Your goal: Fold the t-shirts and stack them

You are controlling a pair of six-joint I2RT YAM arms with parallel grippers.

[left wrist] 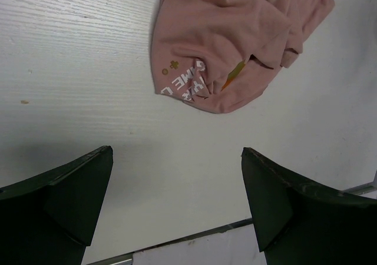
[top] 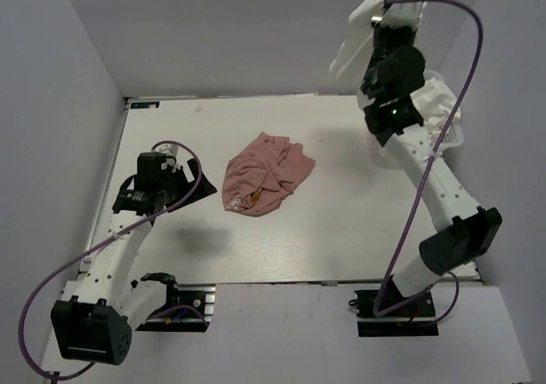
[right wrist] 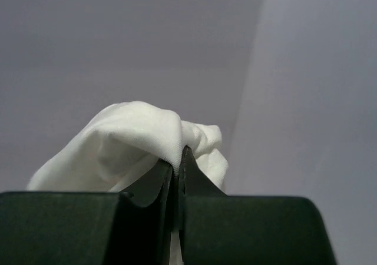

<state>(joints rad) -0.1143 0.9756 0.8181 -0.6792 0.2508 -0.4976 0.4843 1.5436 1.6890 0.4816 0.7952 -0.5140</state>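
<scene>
A dusty pink t-shirt (top: 264,175) lies crumpled in the middle of the white table (top: 341,222). In the left wrist view the pink t-shirt (left wrist: 235,35) shows white text and a small graphic. My left gripper (top: 196,188) is open and empty, low over the table just left of the pink shirt, and its tips (left wrist: 177,153) are apart from the cloth. My right gripper (top: 394,7) is raised high at the back right, shut on a white t-shirt (top: 351,49) that hangs from it. In the right wrist view the white t-shirt (right wrist: 129,138) bunches over the closed gripper (right wrist: 178,156).
A white mesh basket (top: 450,126) with white cloth in it stands at the right back edge of the table, under the right arm. Grey walls enclose the table on three sides. The table's near edge (left wrist: 194,238) runs some way in front of the left fingers.
</scene>
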